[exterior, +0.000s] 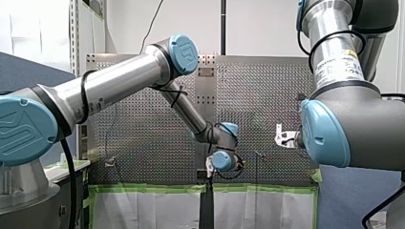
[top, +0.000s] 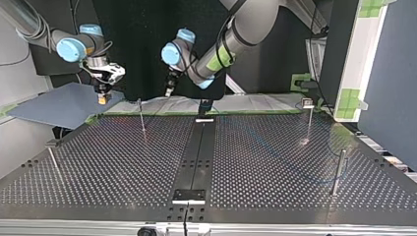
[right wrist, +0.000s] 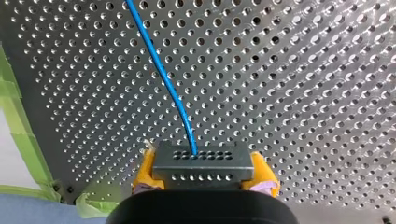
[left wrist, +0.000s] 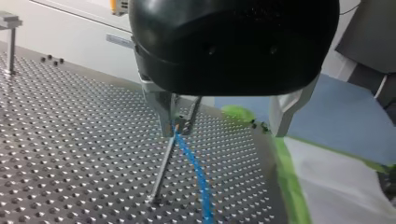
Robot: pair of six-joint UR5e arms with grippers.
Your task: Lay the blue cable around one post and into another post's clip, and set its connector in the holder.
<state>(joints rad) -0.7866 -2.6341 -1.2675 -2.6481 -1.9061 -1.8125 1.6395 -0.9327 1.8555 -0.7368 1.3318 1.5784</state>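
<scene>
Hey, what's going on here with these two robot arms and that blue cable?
The two arms are routing the cable together. My right gripper, with yellow pads, is shut on the grey connector at one end of the blue cable, holding it above the perforated table. My left gripper is open beside the cable further along, right at the top of a thin post. The connector is not yet in any holder.

This is a robotics lab. My left arm [exterior: 119,83] and my right arm [exterior: 353,129], both industrial, reach over a perforated metal worktop [top: 270,162] set with slim steel posts [top: 338,172]. Green tape [exterior: 143,189] and white sheeting [exterior: 143,210] mask its edge, with a blue-grey panel [exterior: 353,200] on the right.
</scene>
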